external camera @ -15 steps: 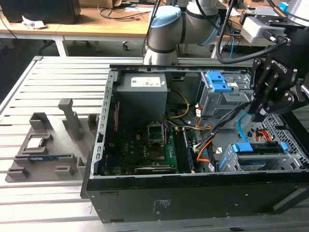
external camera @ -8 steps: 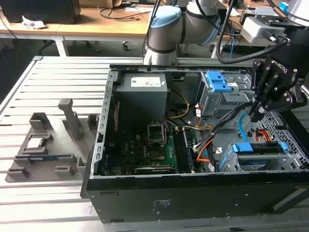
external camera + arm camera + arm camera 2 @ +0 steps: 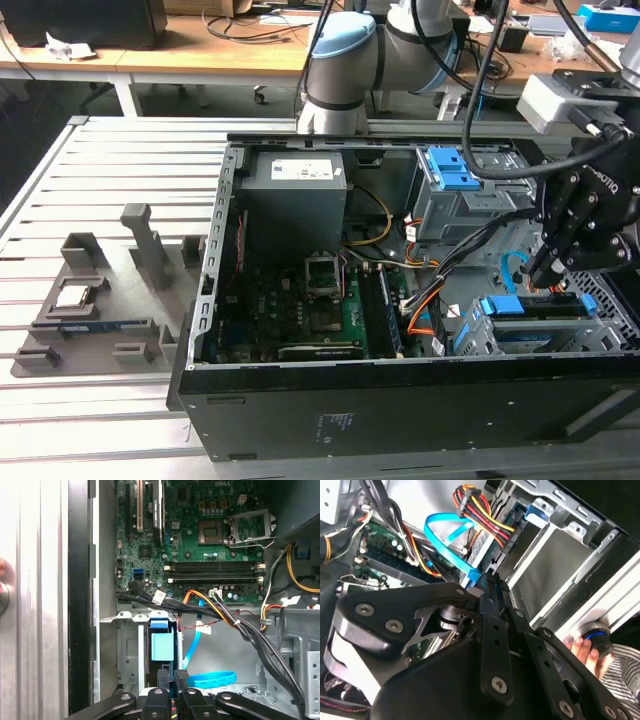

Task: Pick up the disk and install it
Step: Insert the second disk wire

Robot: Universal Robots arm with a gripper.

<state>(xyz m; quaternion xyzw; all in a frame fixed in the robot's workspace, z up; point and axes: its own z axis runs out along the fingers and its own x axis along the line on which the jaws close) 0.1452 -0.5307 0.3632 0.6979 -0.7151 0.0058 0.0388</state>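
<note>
Disk (image 3: 161,642) seated edgewise in drive cage (image 3: 129,650), just beyond gripper (image 3: 173,677) tips; gripper clenched, empty.

disk (image 3: 537,307), blue-framed, seated in lower drive bay

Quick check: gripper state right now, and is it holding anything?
Gripper: shut, fingers together over the drive cage; it is holding nothing.

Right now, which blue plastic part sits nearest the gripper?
The lower blue bracket, just beside the gripper; the other, a blue latch, sits apart, atop the grey bay.
</note>
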